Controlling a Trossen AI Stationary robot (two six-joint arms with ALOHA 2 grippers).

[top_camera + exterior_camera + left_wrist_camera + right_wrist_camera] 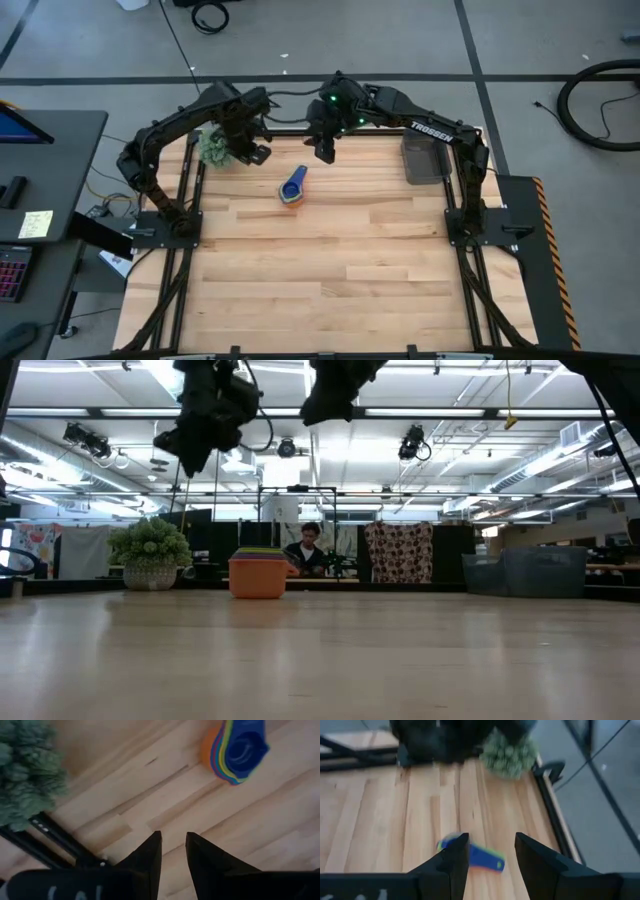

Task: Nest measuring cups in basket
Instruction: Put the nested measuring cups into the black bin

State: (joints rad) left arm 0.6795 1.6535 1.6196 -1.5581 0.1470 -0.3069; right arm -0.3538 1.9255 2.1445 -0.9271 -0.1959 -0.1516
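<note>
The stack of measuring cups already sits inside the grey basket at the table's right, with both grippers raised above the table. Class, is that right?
Not quite. The stack of measuring cups sits on the bare table, well apart from the grey basket, as the high view shows. Both grippers are indeed raised above the table.

Both arms are dark, nearly black, built of chunky jointed segments on black frame rails. The right arm (420,120) carries white lettering reading TROSSEN along its upper link, and small green lights glow near its wrist. Black cables loop between the two arms' upper joints. The left arm (175,130) has the same matte black housing, with rounded joint covers. The left claw (172,855) ends in two black, wedge-shaped fingers tapering to pointed tips, and pale markings show on the housing behind them. The right claw (490,857) has two broader black fingers with flat, squared inner faces.
</note>
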